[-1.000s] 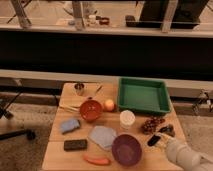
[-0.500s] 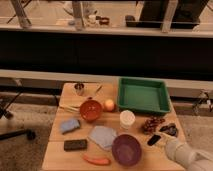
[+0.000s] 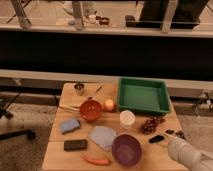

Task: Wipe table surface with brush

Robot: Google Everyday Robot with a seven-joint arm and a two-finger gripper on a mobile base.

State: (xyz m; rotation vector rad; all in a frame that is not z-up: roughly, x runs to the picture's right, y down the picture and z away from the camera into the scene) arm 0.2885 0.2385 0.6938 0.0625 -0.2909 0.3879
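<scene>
The table surface [image 3: 56, 155] is a light tan wooden top carrying many items. The brush [image 3: 156, 139] is held up over the table's right front edge, just in front of the grape bunch [image 3: 151, 124]. Its black head points left and its pale handle runs right toward my arm. My gripper [image 3: 170, 139] sits at the handle end of the brush, at the front right corner of the table. The white forearm [image 3: 186, 154] comes in behind it from the lower right. The gripper holds the handle.
A green tray [image 3: 123, 98] stands at the back right. A white cup [image 3: 127, 119], purple bowl [image 3: 126, 149], grey cloth [image 3: 102, 136], carrot [image 3: 97, 160], black block [image 3: 75, 145], blue-grey sponge [image 3: 70, 125], red bowl [image 3: 91, 110], orange fruit [image 3: 109, 104] and metal cup [image 3: 79, 89] crowd the top.
</scene>
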